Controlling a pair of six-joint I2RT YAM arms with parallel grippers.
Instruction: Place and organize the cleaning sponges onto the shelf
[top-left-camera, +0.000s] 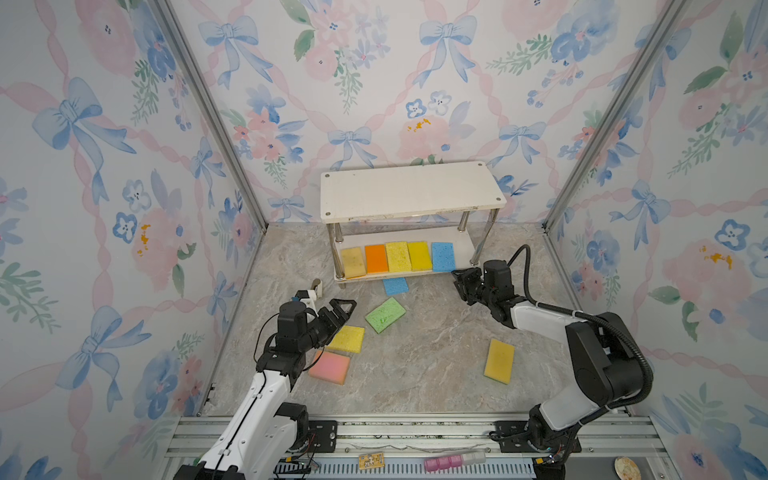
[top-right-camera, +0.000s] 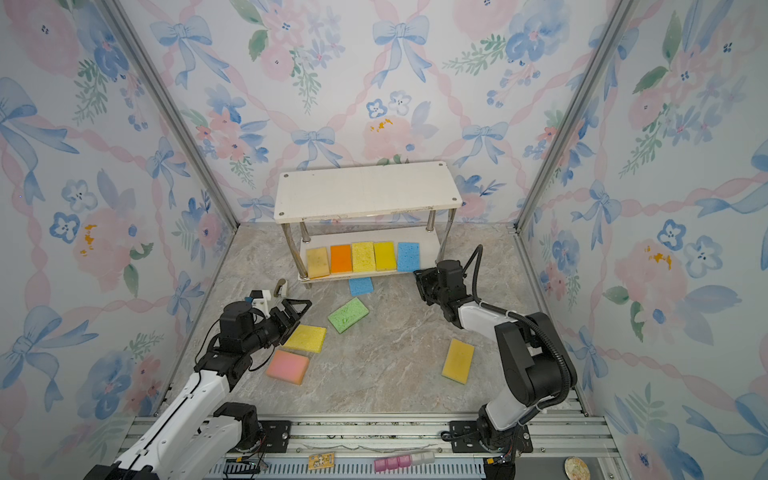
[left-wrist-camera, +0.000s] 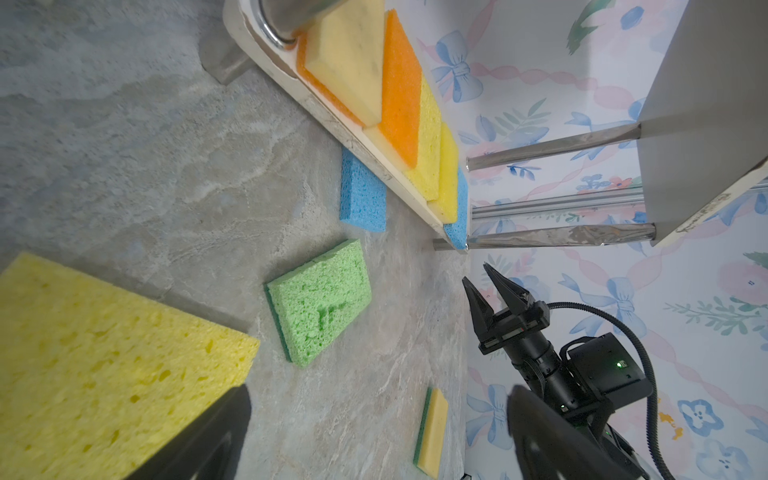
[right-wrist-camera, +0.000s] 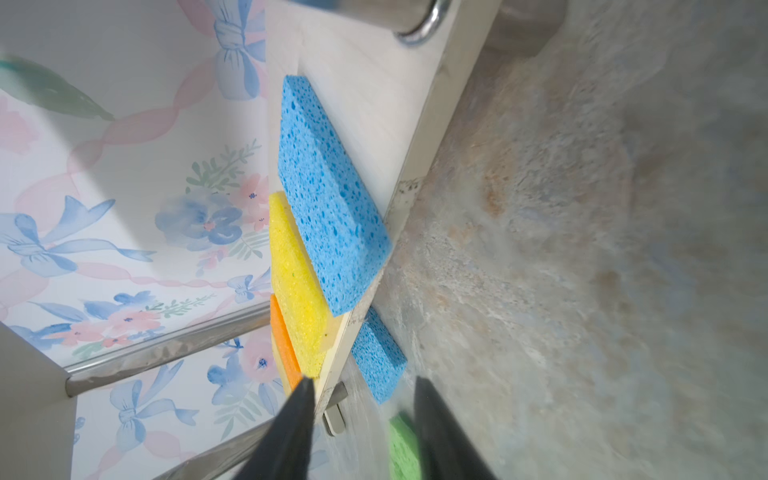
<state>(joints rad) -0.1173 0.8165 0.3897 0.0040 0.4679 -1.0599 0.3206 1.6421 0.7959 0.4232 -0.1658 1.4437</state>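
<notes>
Where right end effector (top-left-camera: 456, 282) hangs (empty), shelved blue sponge (top-left-camera: 443, 256) just beside

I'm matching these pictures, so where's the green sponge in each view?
A top view: green sponge lies mid-floor, before the shelf.
A top view: likewise.
Left wrist: picture centre.
Right wrist: sliver at bottom edge.
Landmark: blue sponge on the floor, at the shelf's front edge.

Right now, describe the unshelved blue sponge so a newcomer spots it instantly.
Start at the white two-tier shelf at the far end. On the floor right before its lower board lies a blue sponge. The other blue sponge sits on that board; this one is the only blue on the floor.
</notes>
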